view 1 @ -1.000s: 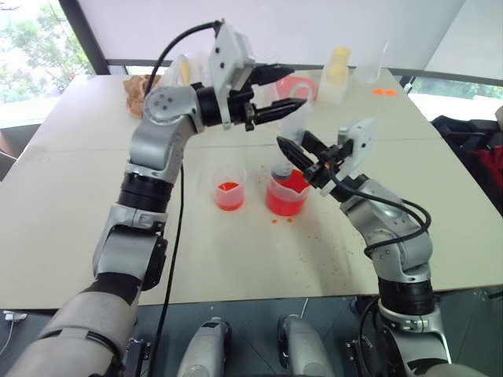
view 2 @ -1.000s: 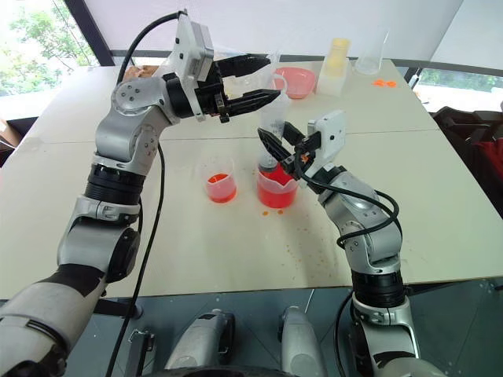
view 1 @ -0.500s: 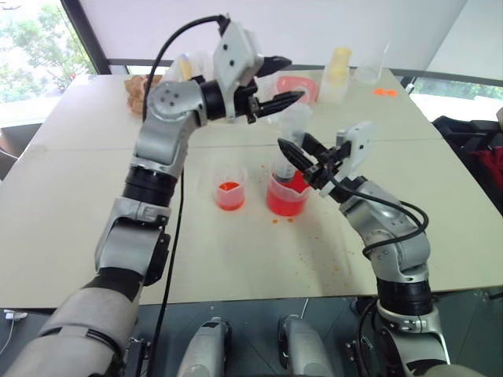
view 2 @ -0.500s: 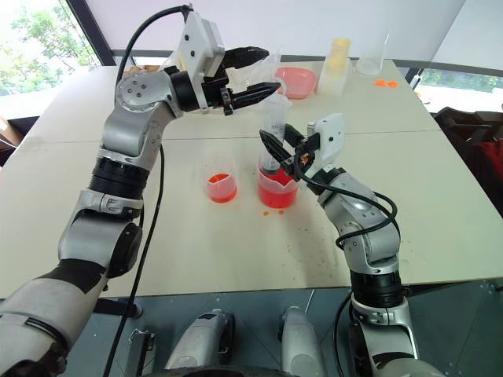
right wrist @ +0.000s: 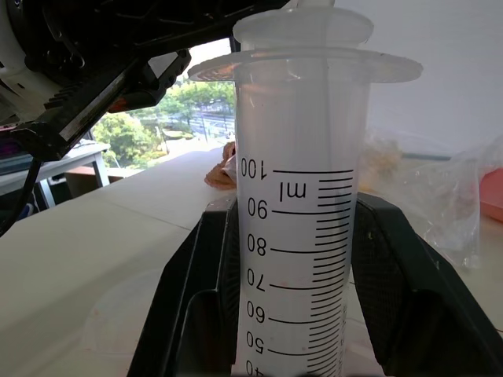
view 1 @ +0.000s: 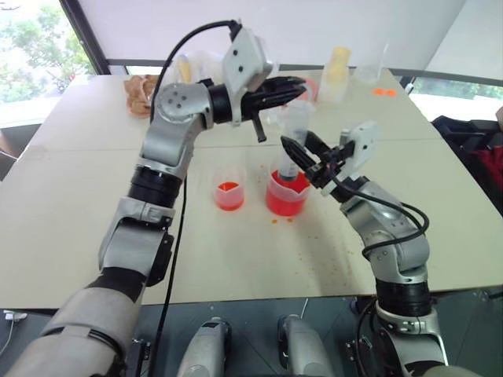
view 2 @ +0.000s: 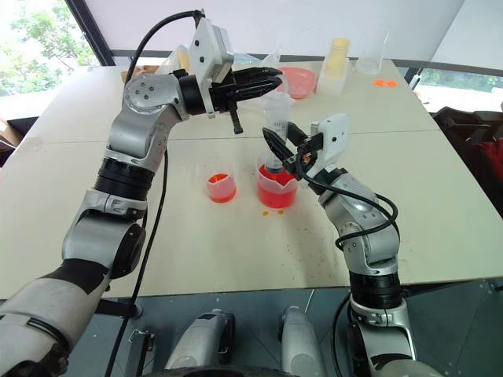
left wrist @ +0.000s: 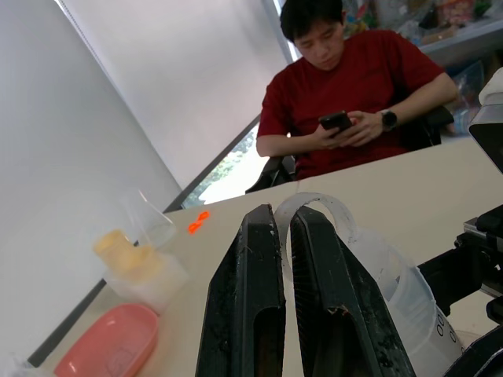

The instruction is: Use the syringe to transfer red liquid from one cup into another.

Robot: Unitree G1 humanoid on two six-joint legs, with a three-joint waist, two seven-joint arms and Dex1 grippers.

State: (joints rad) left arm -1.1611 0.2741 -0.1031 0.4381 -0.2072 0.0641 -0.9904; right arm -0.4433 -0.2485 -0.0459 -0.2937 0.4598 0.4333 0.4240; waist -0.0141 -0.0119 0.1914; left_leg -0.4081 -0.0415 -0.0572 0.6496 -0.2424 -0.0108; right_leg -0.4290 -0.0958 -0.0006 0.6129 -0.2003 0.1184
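Setting: a robot test room of an office or lab kind.
Work surface: a wide pale table [view 1: 71, 204] is seen, stained with orange drips.
Behind the table: white roller blinds [view 1: 314, 23] and dark-framed windows onto trees.
On the table: clear measuring ware [view 1: 369, 64] and a pink dish [left wrist: 106, 353].
Beyond the table: a seated person [left wrist: 346, 102] with a phone.

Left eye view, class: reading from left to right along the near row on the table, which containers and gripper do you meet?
Small cup → big beaker with the syringe standing in it → right gripper.
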